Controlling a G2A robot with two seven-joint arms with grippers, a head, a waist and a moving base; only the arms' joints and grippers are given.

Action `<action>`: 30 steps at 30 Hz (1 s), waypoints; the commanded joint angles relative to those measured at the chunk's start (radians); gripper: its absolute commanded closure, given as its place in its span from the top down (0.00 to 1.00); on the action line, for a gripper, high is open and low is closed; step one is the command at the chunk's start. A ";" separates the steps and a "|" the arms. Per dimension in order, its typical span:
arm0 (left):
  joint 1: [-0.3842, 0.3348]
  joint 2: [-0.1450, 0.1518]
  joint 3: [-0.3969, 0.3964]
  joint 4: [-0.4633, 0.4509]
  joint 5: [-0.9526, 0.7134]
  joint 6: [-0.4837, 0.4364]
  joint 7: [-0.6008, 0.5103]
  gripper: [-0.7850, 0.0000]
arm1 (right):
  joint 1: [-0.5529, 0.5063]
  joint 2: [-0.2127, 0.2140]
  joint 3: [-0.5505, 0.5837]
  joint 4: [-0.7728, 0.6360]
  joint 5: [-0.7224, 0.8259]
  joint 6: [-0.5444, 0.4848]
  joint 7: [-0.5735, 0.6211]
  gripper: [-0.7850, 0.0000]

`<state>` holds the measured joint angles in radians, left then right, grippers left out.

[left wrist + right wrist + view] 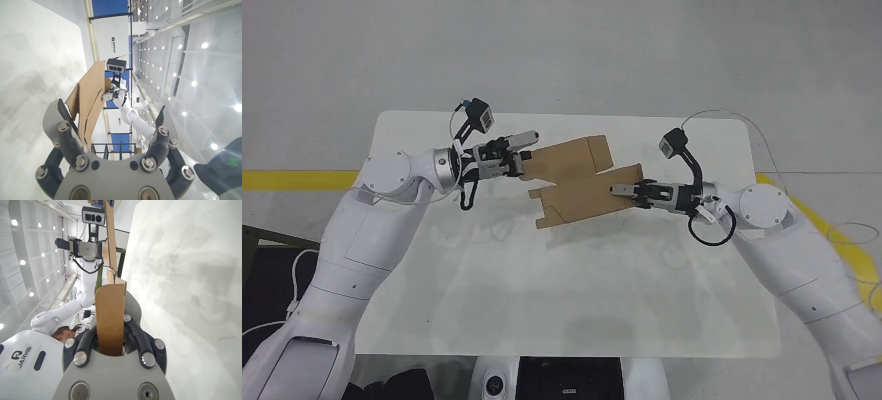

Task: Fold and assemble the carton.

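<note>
top view: the flat brown carton (577, 180) is over the far half of the white table (542, 300), between the two arms. the left gripper (528, 147) sits at one end of it, the right gripper (620, 190) at the other. left wrist view: the left jaws stand wide apart, gripping nothing; the carton's near corner lies against one finger (51, 117), and farther off the right gripper pinches the far edge. right wrist view: the right jaws are closed on a rounded carton flap, with the rest of the sheet stretching toward the left gripper.
</note>
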<state>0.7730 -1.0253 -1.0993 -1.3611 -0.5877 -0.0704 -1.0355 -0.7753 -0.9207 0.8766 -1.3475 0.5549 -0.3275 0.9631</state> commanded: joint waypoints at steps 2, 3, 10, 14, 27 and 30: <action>0.005 0.001 -0.010 -0.015 -0.014 0.018 -0.014 1.00 | -0.010 -0.002 0.008 -0.002 -0.009 0.006 -0.010 0.00; 0.007 0.002 -0.013 -0.018 -0.016 0.022 -0.018 1.00 | -0.013 -0.003 0.011 -0.003 -0.012 0.008 -0.013 0.00; 0.006 0.000 -0.026 -0.035 -0.029 0.041 -0.014 1.00 | -0.024 -0.012 0.016 -0.010 -0.027 0.018 -0.019 0.00; 0.002 -0.003 -0.027 -0.041 -0.036 0.045 -0.015 1.00 | -0.026 -0.016 0.023 -0.004 -0.033 0.021 -0.020 0.00; -0.009 -0.013 -0.011 -0.018 -0.022 0.044 0.002 1.00 | -0.035 -0.031 0.044 -0.028 -0.041 0.022 -0.015 0.00; -0.012 -0.019 0.003 -0.003 -0.026 0.046 0.006 1.00 | -0.038 -0.034 0.050 -0.028 -0.040 0.021 -0.012 0.00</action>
<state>0.7623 -1.0423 -1.1015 -1.3686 -0.6132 -0.0245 -1.0301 -0.8124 -0.9541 0.9246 -1.3754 0.5149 -0.3065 0.9510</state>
